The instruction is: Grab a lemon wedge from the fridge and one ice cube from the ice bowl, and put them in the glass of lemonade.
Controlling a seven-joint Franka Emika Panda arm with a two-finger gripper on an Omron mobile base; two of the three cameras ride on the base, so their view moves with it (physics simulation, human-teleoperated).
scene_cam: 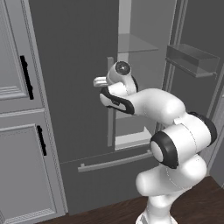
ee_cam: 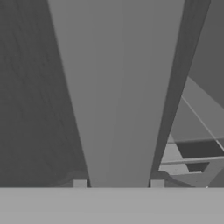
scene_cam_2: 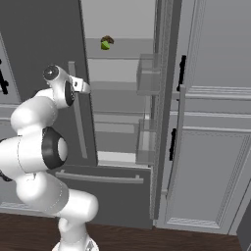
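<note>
Your gripper (ee_cam: 118, 183) straddles the long light grey handle (scene_cam: 110, 103) of the fridge's (scene_cam: 74, 87) left door, one pale grey fingertip showing on either side of the bar in the hand view; the jaws look partway in around it, but you cannot tell from these pictures whether they have actually clamped. The handle runs straight up and down, and the hand meets it side-on, in its upper part. To the right, past the door's edge, the pale grey inside stands exposed, since the right door (scene_cam: 192, 61) hangs swung out with its clear bins facing the opening. The lemon wedge (scene_cam_2: 105, 43) sits on an upper shelf (scene_cam_2: 122, 49) inside, a small yellow-green piece with something dark just behind it. From your gripper it lies up, to the right and deeper in, well apart, with the left door's edge between the two. Reaching it probably means clearing that door first, then rising to shelf height.
</note>
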